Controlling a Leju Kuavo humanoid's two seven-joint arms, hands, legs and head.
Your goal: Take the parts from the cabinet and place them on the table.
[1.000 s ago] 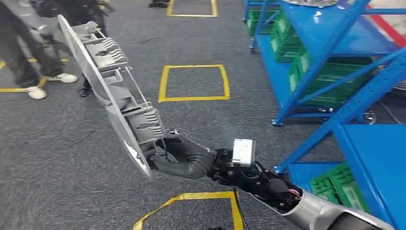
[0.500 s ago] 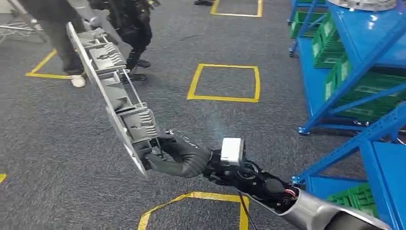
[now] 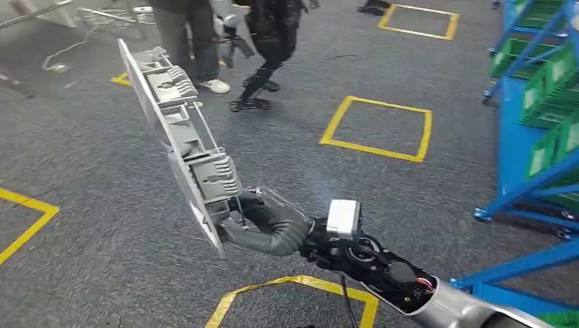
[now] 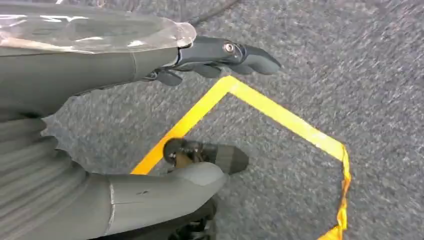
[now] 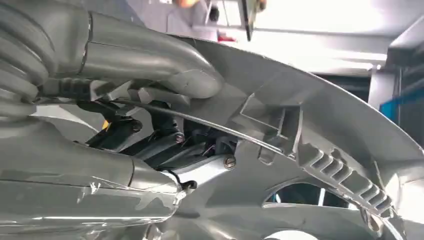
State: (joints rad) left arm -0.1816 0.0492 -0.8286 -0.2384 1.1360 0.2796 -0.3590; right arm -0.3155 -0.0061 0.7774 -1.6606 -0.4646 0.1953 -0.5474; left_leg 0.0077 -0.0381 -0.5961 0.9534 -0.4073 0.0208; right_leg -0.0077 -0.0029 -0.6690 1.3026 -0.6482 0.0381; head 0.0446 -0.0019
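In the head view, nearest to us, the silver right arm enters from the lower right of the frame, and we see a small white box mounted at its wrist. Ahead of the wrist, at lower centre, the right hand grips the lower end of the part, a long grey ribbed plastic panel. We see the part run tilted from the hand up to the upper left of the frame, held clear above the carpet. In the right wrist view, the right hand's thumb presses over the curved edge of the part, with the darker fingers curled in behind it among the ribs.

In the left wrist view, we see the left hand holding nothing, its thumb and fingers spread apart over the carpet and a corner of yellow floor tape.

Back in the head view, yellow tape outlines a square on the carpet just below the right hand, and a second taped square lies farther off at centre right. Blue shelving with green crates stands along the right edge of the frame. Farthest from us, at the top of the frame, we see a person's legs and, beside them, the dark legs of another robot.
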